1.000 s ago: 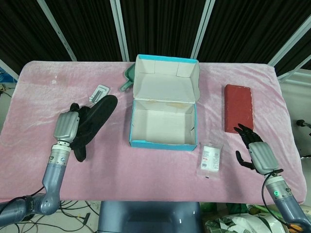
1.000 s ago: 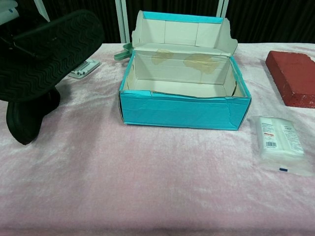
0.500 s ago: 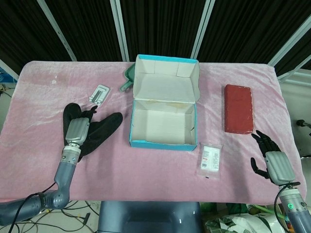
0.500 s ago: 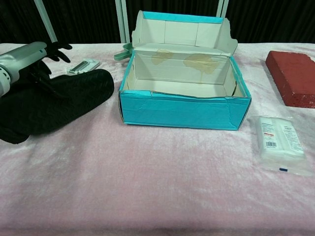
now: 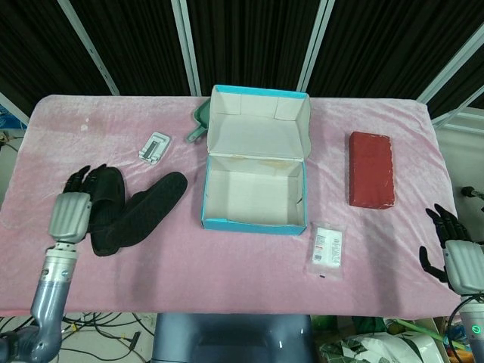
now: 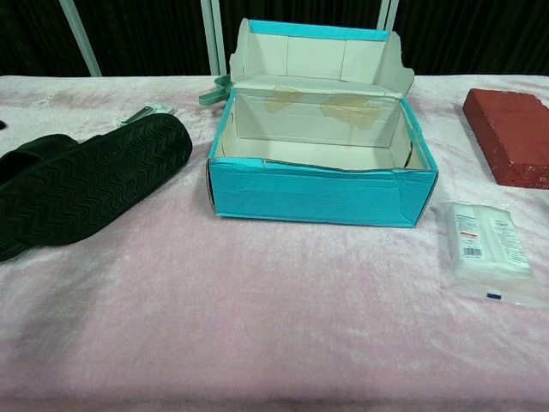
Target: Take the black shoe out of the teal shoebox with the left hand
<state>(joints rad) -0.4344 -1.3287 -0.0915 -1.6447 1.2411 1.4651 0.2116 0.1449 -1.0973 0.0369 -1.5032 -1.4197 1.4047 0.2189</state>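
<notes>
Two black shoes lie, one showing its sole, on the pink cloth, left of the teal shoebox (image 5: 255, 174). In the chest view one black shoe (image 6: 90, 186) shows its wavy tread, and the teal shoebox (image 6: 322, 193) stands open and empty with its lid tipped back. My left hand (image 5: 72, 214) hovers just left of the shoes with its fingers spread, holding nothing. My right hand (image 5: 457, 257) is at the table's right front corner, fingers apart and empty. Neither hand appears in the chest view.
A red brick (image 5: 370, 169) lies right of the box. A white wipes packet (image 5: 327, 246) sits near the box's front right corner. A small white device (image 5: 154, 145) and a green object (image 5: 198, 125) lie behind the shoes and box.
My left hand has let go of the shoes and drawn back to the left. The shoes now lie on the cloth. My right hand has moved back toward the table's right front corner.
</notes>
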